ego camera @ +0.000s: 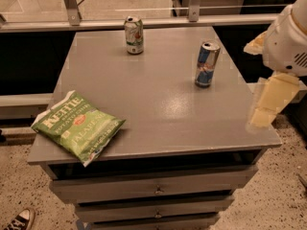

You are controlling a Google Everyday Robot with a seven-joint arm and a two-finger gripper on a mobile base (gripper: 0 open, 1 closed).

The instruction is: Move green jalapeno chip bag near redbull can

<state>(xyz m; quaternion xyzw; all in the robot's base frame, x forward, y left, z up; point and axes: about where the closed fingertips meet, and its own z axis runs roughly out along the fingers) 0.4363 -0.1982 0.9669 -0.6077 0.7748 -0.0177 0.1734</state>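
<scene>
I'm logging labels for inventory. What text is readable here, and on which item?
"KETTLE": on the green jalapeno chip bag.
"JALAPENO": same bag, faint; its smaller print is blurred.
The redbull can: lettering unreadable.
The white-and-green can: logo unreadable.
The gripper, beside the right edge of the table: no text.

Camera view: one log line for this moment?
phase: pre-grasp | gripper: beside table right edge | green jalapeno chip bag: front-left corner, untouched | redbull can: upright, back-right, apart from bag
</scene>
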